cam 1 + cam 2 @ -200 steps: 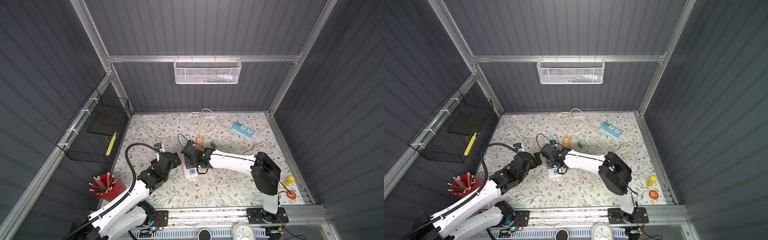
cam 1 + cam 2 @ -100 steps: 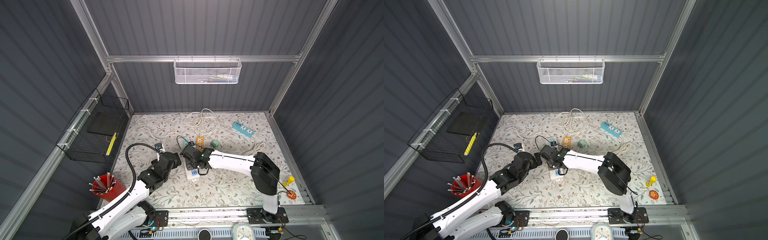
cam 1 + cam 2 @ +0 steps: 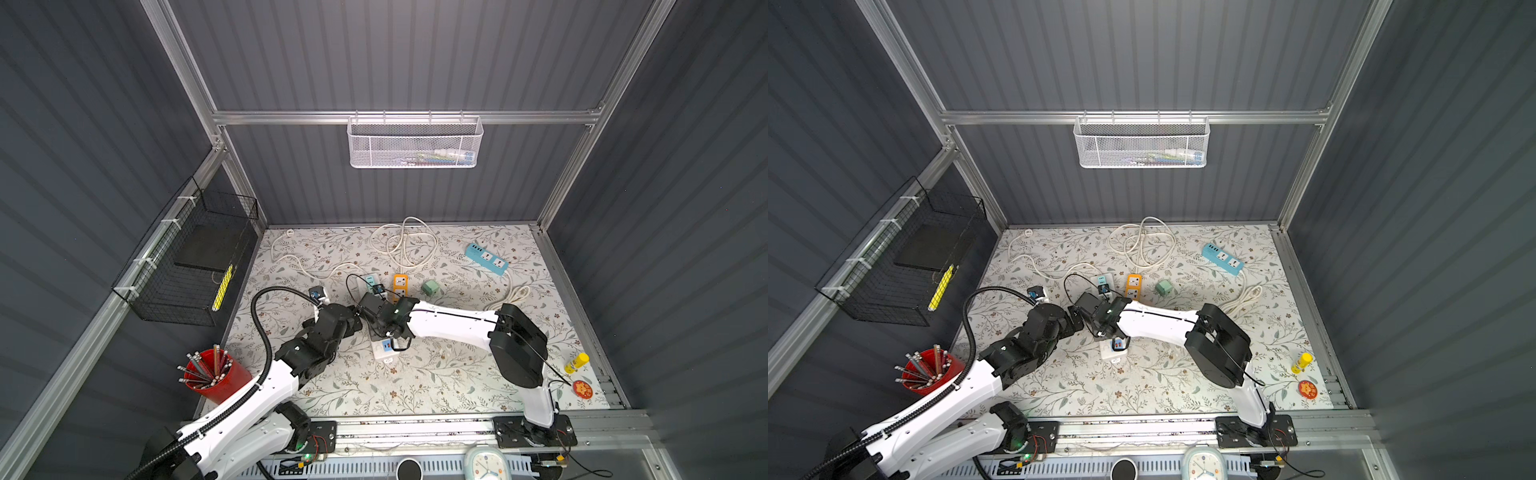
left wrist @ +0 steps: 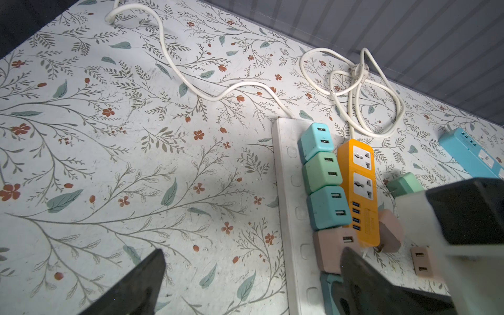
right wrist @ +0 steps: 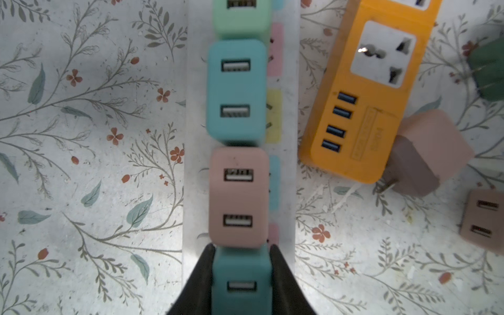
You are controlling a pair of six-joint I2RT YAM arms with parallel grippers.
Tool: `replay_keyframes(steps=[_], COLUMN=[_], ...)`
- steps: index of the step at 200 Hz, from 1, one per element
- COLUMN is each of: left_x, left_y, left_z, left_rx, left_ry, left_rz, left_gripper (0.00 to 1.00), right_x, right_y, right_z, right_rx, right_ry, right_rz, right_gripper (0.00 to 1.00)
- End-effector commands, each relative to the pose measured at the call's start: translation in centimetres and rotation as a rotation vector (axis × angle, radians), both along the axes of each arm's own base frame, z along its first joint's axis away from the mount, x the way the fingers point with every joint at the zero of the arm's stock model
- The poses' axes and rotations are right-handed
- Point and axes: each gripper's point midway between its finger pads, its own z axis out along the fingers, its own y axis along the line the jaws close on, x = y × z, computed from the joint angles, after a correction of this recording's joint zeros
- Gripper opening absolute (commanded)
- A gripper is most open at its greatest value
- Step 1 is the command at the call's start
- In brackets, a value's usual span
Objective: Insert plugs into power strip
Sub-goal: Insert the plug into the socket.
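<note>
The right gripper [image 5: 241,247] is clenched on a teal plug [image 5: 241,286] over the white power strip [image 5: 195,152], just beside the seated pink plug [image 5: 238,196]. Keep the prongs square to the socket and press straight down. The left gripper [image 4: 252,253], spread wide and empty, could brace the strip.

The mat [image 3: 415,386] is lit brightly from above in both top views, while the walls [image 3: 374,62] are left dim and lines are bowed at the edges. In the right wrist view, the fingers [image 5: 196,283] and teal plug [image 5: 241,270] are blurred.
</note>
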Motion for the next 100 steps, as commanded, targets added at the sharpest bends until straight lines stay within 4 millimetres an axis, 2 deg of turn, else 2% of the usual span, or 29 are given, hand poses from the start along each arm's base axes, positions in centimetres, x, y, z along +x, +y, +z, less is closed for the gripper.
replay_keyframes(steps=[1,20,42,56,83,100], left_x=[0.2,0.2,0.1,-0.1,-0.5,-0.7], left_y=[0.1,0.0,0.0,-0.4,-0.7,-0.5], left_z=[0.2,0.4,0.5,1.1,3.3,4.1], left_rx=[0.001,-0.001,-0.017,-0.051,-0.112,-0.114], left_ry=[-0.007,-0.001,-0.004,0.000,-0.034,-0.044], left_rz=[0.000,-0.001,0.003,-0.008,-0.028,-0.031], left_gripper=[1.00,1.00,1.00,1.00,1.00,1.00], right_x=[-2.2,-2.5,-1.8,-1.4,-0.5,-0.9], right_y=[-3.0,-3.2,-2.5,-1.3,0.4,0.8], right_z=[-6.8,-7.0,-4.9,-2.5,3.4,5.7], right_rx=[-0.138,-0.159,-0.136,-0.063,0.083,0.122], right_ry=[0.130,0.143,0.100,0.091,0.021,0.011], right_rz=[-0.035,-0.024,0.008,0.046,0.115,0.157], right_gripper=[0.21,0.32,0.46,0.55,0.60,0.63])
